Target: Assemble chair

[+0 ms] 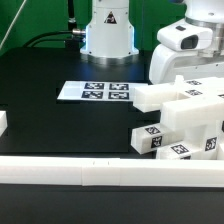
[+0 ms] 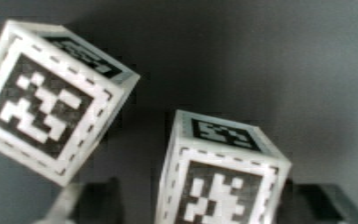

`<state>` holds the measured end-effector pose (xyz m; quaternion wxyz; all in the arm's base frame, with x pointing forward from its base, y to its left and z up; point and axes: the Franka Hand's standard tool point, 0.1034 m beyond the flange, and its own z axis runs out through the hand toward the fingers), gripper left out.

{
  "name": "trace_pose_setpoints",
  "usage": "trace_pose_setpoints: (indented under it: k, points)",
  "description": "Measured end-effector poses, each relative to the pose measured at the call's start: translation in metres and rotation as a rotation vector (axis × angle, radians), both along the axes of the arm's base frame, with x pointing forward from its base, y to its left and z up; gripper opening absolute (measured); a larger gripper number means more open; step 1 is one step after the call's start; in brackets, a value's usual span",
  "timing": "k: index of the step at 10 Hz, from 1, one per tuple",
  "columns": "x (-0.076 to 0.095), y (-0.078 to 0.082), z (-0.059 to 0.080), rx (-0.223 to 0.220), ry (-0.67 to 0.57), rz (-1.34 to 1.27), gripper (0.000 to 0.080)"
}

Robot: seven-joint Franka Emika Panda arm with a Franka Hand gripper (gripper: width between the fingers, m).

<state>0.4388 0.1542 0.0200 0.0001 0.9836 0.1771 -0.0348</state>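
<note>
So the chair parts (image 1: 185,115) are all white, blocky plastic, piled in a loose heap on the exterior view's right side of the black table (image 1: 50,130), toward the near edge. Lots of faces carry black-and-white square tags. One tagged block (image 1: 150,138) sticks out at the heap's left end, with another (image 1: 181,150) just beside it. Higher up, a flat slab-like piece (image 1: 158,95) pokes toward the exterior view's left, its long axis running roughly left to right.

Room-wise, the heap sits close to the white border rail (image 1: 90,170) along the near edge, so it's tight there. The left and middle of the table have plenty of space, with just the marker board (image 1: 95,92) lying flat toward the far side. The robot base (image 1: 108,30) stands beyond that. The arm (image 1: 185,45) hangs over the far part of the heap.

In the wrist view, the gripper (image 2: 208,205) has a tagged post (image 2: 220,170) standing between its two dark fingers (image 2: 96,200). The post shows a big tag on its end face and a small one on its side. Its end face runs out of frame between the fingers. A second tagged piece (image 2: 51,100) is tilted nearby, apart from the post, with dark table between them.

The fingers straddle the post, but it's too blurry to tell whether they're actually squeezing it.
</note>
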Motion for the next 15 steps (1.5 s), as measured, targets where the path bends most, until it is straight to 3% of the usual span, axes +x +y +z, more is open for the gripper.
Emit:
trace_pose_setpoints:
  k: [1,5,8,12,13,15]
  points:
    - [0.001,0.000,0.000,0.000,-0.001,0.000,0.0281]
    - [0.002,-0.004,0.000,0.000,-0.001,-0.001,0.0281]
    - [0.022,-0.032,0.006,0.007,-0.013,0.046,0.0281]
    - [0.051,-0.050,0.041,0.014,0.023,0.034,0.0282]
    - [0.053,-0.056,0.054,0.015,0.025,0.021,0.0282]
    - [0.041,-0.062,0.062,0.017,0.036,0.010,0.0282]
